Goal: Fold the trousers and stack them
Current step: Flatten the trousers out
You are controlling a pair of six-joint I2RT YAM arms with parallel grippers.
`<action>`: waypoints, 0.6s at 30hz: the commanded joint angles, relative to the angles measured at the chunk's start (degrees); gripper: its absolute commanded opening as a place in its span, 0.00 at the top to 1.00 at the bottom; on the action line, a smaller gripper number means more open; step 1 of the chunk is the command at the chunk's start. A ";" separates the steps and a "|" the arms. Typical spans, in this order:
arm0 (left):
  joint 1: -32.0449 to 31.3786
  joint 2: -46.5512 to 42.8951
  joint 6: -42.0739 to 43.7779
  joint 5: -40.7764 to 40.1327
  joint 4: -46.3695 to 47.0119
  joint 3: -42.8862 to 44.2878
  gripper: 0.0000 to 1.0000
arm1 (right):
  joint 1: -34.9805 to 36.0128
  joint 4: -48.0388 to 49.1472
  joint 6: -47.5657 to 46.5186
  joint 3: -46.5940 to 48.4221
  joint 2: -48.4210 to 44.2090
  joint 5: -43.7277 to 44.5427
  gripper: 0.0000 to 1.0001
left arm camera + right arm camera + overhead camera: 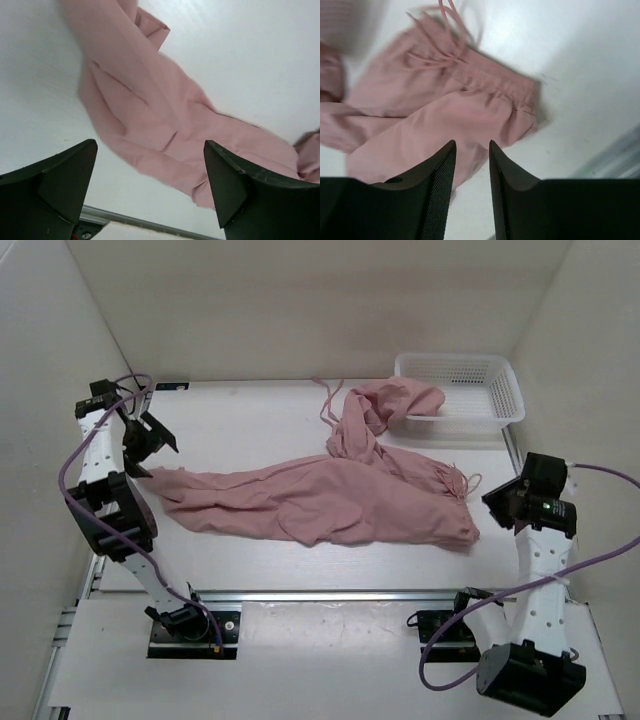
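Nearest, two grippers flank the work: the left gripper point(150, 445) at mid-left hangs wide open above a leg end, while the right gripper point(500, 502) at mid-right has its jaws a narrow slit apart, empty, just beside the waistband. Between them, one pair of trousers point(330, 500) lies crumpled across the table point(250, 415) — one leg stretched left, the other bunched toward the upper right. Farthest stands one white basket point(505, 375) — that leg's end drapes over its rim.

White table point(250, 420) carries pink trousers point(330, 500) (crumpled) and a basket point(510, 390).
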 commanded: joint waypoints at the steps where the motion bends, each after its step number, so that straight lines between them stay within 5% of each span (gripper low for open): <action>1: -0.14 -0.85 3.58 1.87 0.78 -0.42 0.00 | 0.28 -1.09 0.81 -3.51 0.81 2.54 0.62; 2: -0.14 -1.55 3.59 1.26 0.78 -1.03 0.11 | 0.28 -1.61 0.81 -4.30 0.81 1.83 0.66; 4: -0.14 -3.92 3.59 1.26 1.31 -2.43 0.41 | 0.28 -1.61 0.28 -5.97 -0.41 1.03 0.89; 5: -0.14 -5.32 3.59 1.26 1.31 -3.22 0.75 | 0.28 -2.14 -0.24 -7.37 -0.94 0.51 0.99; 7: -0.14 -7.00 3.59 1.78 2.18 -8.29 0.90 | 0.28 -2.76 -0.77 -8.78 -2.00 -1.41 1.00; 10: -0.14 -11.65 1.75 2.49 4.12 -16.21 0.90 | 0.28 -4.34 -1.38 -11.85 -2.00 -5.02 0.90; 12: -0.14 -13.85 -0.89 1.96 5.96 -24.74 0.79 | 0.28 -4.34 -1.39 -13.70 -2.00 -8.09 0.80; 13: 0.64 -15.69 -1.85 1.96 6.49 -27.38 0.66 | 0.81 -4.34 -1.91 -14.67 -2.00 -10.89 0.70; 14: 0.65 -16.49 -2.91 2.05 6.50 -29.93 0.34 | 0.81 -4.34 -1.92 -16.15 -2.00 -11.88 0.62; 18: 2.85 -17.64 -4.93 5.47 9.57 -40.39 0.01 | 0.81 -4.34 -2.97 -18.18 -2.00 -14.17 0.35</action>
